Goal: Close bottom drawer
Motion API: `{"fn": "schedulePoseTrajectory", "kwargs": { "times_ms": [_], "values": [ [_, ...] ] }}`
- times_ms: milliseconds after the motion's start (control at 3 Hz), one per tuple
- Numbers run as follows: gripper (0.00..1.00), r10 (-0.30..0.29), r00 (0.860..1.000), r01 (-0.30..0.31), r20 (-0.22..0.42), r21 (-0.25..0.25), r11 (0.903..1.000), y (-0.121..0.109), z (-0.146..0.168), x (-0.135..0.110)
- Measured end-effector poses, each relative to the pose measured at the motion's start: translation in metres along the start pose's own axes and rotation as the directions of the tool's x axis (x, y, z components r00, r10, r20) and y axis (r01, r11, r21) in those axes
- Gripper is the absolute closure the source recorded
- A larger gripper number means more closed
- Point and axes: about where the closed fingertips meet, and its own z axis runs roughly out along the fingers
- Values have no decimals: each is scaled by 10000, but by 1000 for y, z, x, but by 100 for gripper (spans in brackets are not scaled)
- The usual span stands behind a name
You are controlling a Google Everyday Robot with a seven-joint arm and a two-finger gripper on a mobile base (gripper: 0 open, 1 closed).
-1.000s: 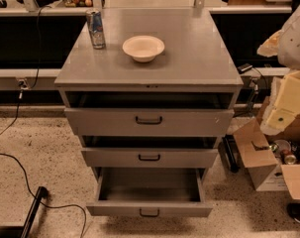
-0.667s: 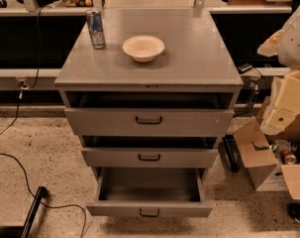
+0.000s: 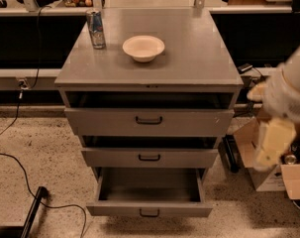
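Note:
The grey metal cabinet (image 3: 149, 58) has three drawers, all open by different amounts. The bottom drawer (image 3: 149, 210), with the shortest front and a small black bar handle (image 3: 149, 213), is pulled out furthest and its inside looks empty. The middle drawer (image 3: 149, 157) and top drawer (image 3: 149, 121) stand out a little. My arm shows as a blurred white and cream shape at the right edge. Its gripper (image 3: 274, 144) hangs beside the cabinet at about top drawer height, apart from every drawer.
A white bowl (image 3: 143, 47) and a drink can (image 3: 96, 29) stand on the cabinet top. A cardboard box sits on the floor to the right. Black cables (image 3: 21, 167) and a black bar (image 3: 33, 212) lie on the speckled floor at the left.
My arm at the right has moved down and slightly left, and shows blurred. The drawers, bowl and can have not moved.

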Motion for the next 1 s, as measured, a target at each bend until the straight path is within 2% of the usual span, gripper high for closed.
{"fn": "schedulePoseTrajectory", "kwargs": {
  "times_ms": [333,667,1000],
  "values": [
    [0,158,9999,-158,-21,153,9998,13,20,31],
    [0,-487,9985,485,-260,-88,9988,18,18,17],
    [0,-1002,9937,1039,508,-780,9915,41,59,5]
  ]
}}
